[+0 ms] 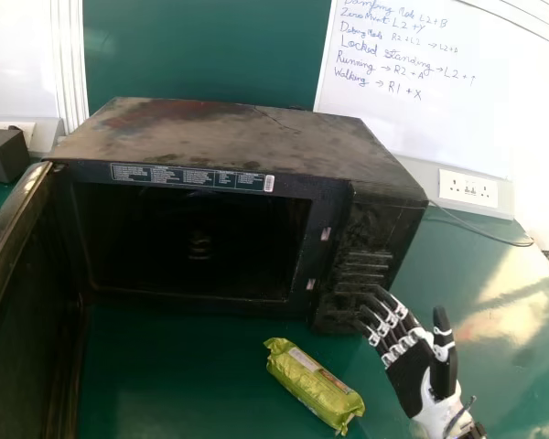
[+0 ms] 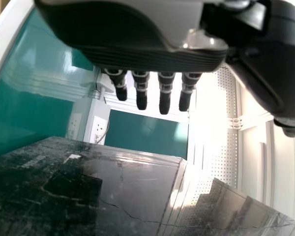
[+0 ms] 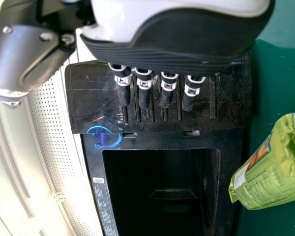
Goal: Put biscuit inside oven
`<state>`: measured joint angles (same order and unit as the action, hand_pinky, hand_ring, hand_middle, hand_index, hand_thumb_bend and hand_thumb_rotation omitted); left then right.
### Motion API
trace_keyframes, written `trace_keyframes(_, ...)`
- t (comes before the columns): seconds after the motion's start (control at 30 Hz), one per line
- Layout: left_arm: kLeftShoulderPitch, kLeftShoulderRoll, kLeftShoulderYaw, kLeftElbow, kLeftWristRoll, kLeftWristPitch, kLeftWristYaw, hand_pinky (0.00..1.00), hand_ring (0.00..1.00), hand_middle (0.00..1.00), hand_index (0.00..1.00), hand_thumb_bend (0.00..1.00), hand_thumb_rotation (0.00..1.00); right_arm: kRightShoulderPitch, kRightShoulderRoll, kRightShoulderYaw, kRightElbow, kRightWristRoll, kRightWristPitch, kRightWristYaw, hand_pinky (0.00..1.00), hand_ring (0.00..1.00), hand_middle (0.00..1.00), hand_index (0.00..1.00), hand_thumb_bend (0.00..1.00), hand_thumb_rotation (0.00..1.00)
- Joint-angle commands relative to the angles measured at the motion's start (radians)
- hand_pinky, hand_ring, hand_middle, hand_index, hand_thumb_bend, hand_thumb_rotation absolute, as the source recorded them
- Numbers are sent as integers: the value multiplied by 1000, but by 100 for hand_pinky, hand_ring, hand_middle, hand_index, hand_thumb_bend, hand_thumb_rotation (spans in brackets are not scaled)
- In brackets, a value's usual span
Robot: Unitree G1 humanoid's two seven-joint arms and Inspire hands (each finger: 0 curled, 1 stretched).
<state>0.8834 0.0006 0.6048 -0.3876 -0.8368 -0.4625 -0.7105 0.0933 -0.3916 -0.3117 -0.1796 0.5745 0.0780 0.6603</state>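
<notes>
The right hand [image 1: 409, 373] is empty, its fingers loosely extended. Just to its left, 1 green biscuit packet [image 1: 313, 386] lies on the bench [image 1: 183, 375]; beyond stands the open oven [image 1: 229, 137]. The left hand [image 2: 137, 55] is empty, fingers straight.

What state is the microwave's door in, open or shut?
Open: the door stands swung out, and the dark cavity of the microwave shows.
</notes>
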Motion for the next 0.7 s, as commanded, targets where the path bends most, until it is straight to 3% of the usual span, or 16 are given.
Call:
trace_keyframes(0.0,4,0,-1,-4,1,5,-3,100,100,100,100,95,100,0,6,3,5,0,-9,7,100,100,100,100,100,98)
trace_keyframes(0.27,-2,0,2,5,-4,-2,-18,100,100,100,100,95,100,6,6,2,-3,-5,-12,2,100,100,100,100,100,98)
trace_keyframes(0.43,2,-2,1,3,-8,3,-22,98,100,100,100,97,100,-6,-4,-4,1,-84,-116,1,100,100,100,100,100,97)
trace_keyframes(0.6,6,-9,-3,-4,-4,-2,-26,99,100,100,100,99,80,-31,-81,-8,-35,-253,-234,-23,100,100,100,100,100,96)
trace_keyframes(0.67,11,-11,-5,-11,-2,2,-24,93,98,99,98,100,76,-36,-125,-11,-47,-365,-318,-38,100,100,100,100,100,95)
